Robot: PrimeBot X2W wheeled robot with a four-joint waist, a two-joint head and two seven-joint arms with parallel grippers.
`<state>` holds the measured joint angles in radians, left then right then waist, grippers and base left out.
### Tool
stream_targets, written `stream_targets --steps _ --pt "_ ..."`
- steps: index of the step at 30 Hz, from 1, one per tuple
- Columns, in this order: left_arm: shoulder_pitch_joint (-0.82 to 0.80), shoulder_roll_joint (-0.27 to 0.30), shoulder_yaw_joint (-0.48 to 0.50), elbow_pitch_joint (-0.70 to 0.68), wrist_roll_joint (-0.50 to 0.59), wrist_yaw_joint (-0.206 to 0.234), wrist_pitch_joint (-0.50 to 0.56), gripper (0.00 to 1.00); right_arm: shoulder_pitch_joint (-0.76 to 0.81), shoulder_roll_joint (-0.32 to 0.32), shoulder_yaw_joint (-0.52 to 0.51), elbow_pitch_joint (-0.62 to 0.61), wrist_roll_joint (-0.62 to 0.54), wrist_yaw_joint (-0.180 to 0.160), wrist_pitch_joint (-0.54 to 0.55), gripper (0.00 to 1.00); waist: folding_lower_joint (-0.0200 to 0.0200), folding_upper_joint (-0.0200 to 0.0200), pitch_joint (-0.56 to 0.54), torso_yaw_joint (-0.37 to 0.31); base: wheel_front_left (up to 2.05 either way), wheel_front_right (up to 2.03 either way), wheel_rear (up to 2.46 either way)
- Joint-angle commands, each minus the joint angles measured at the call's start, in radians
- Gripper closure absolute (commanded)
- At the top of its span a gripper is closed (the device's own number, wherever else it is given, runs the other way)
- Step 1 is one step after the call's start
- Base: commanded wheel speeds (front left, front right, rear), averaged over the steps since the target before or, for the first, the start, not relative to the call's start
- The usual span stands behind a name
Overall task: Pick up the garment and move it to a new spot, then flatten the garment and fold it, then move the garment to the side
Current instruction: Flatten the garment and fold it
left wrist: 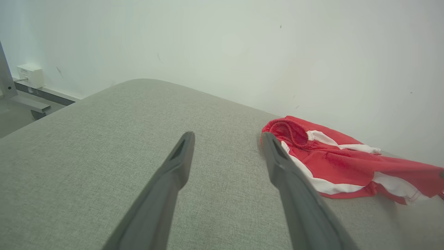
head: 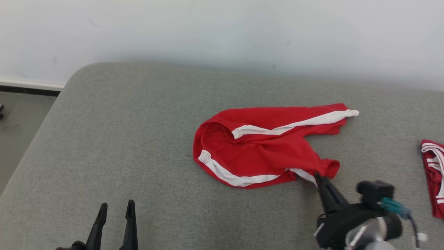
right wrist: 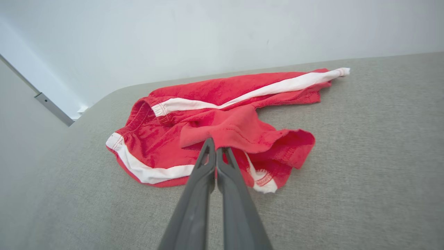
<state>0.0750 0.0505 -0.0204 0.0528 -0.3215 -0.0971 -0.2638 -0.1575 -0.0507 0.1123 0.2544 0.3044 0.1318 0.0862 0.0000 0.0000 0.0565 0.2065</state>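
Garment (head: 263,156), red shorts, white side stripes, rumpled, waistband open

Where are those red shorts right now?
In the head view the red shorts lie right of centre on the grey cushion, near hem pinched by the right fingers; another red garment lies apart at the far right.

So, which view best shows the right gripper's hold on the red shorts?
Right wrist view: the right gripper is shut on the red shorts, close up. Head view shows it smaller; left wrist view, the shorts' waistband.
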Motion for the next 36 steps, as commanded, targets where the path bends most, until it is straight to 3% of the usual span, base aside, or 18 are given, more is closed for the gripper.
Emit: stream_targets --steps 1,8,14,18,21,24,25,26,27,28,32,36 --pt "0.017 0.000 0.002 -0.003 -0.001 0.000 0.000 0.00 0.042 -0.001 -0.032 -0.067 0.019 -0.002 0.019 1.00 0.0000 0.0000 -0.016 -0.017 0.00 0.00 0.00" --pt "0.026 0.000 -0.006 -0.006 0.001 -0.001 0.000 0.00 0.161 0.000 -0.164 -0.310 0.051 -0.002 0.153 1.00 0.0000 0.0000 -0.032 -0.038 0.00 0.00 0.00" --pt "0.025 0.000 -0.010 -0.008 -0.001 0.001 0.000 0.00 0.208 0.000 -0.268 -0.387 0.063 -0.002 0.252 1.00 0.0000 0.0000 -0.029 -0.046 0.00 0.00 0.00" --pt "0.017 0.000 -0.020 -0.008 -0.006 0.004 0.000 0.00 0.168 0.001 -0.324 -0.310 0.061 -0.002 0.324 1.00 0.0000 0.0000 -0.017 -0.046 0.00 0.00 0.00" --pt "-0.009 0.000 -0.025 -0.010 -0.010 0.005 0.000 0.00 0.084 -0.021 -0.328 -0.183 -0.042 -0.002 0.384 1.00 0.0000 0.0000 0.006 -0.035 0.00 0.00 0.00" --pt "-0.019 0.000 -0.026 -0.008 -0.010 0.004 0.000 0.00 0.003 -0.049 -0.334 -0.069 -0.123 -0.002 0.371 1.00 0.0000 0.0000 0.016 -0.025 0.00 0.00 0.00" --pt "-0.023 0.000 -0.027 -0.007 -0.009 0.003 0.000 0.00 -0.023 -0.058 -0.331 -0.028 -0.144 -0.002 0.359 0.86 0.0000 0.0000 0.020 -0.020 0.00 0.00 0.00" --pt "-0.026 0.000 -0.027 -0.007 -0.009 0.003 0.000 0.00 -0.049 -0.064 -0.331 0.015 -0.164 -0.002 0.344 0.55 0.0000 0.0000 0.023 -0.017 0.00 0.00 0.00" --pt "-0.030 0.000 -0.028 -0.006 -0.010 0.004 0.000 0.00 -0.071 -0.075 -0.324 0.053 -0.185 -0.002 0.327 0.17 0.0000 0.0000 0.026 -0.012 0.00 0.00 0.00" --pt "-0.031 0.000 -0.027 -0.006 -0.010 0.004 0.000 0.00 -0.093 -0.079 -0.316 0.091 -0.197 -0.002 0.308 0.00 0.0000 0.0000 0.028 -0.010 0.00 0.00 0.00" --pt "-0.030 0.000 -0.025 -0.004 -0.012 0.006 0.000 0.00 -0.159 -0.080 -0.290 0.229 -0.218 -0.002 0.250 0.00 0.0000 0.0000 0.031 -0.002 0.00 0.00 0.00" --pt "-0.023 0.000 -0.019 -0.007 -0.013 0.009 0.000 0.00 -0.192 -0.097 -0.271 0.277 -0.213 -0.002 0.194 0.00 0.0000 0.0000 0.023 -0.004 0.00 0.00 0.00"
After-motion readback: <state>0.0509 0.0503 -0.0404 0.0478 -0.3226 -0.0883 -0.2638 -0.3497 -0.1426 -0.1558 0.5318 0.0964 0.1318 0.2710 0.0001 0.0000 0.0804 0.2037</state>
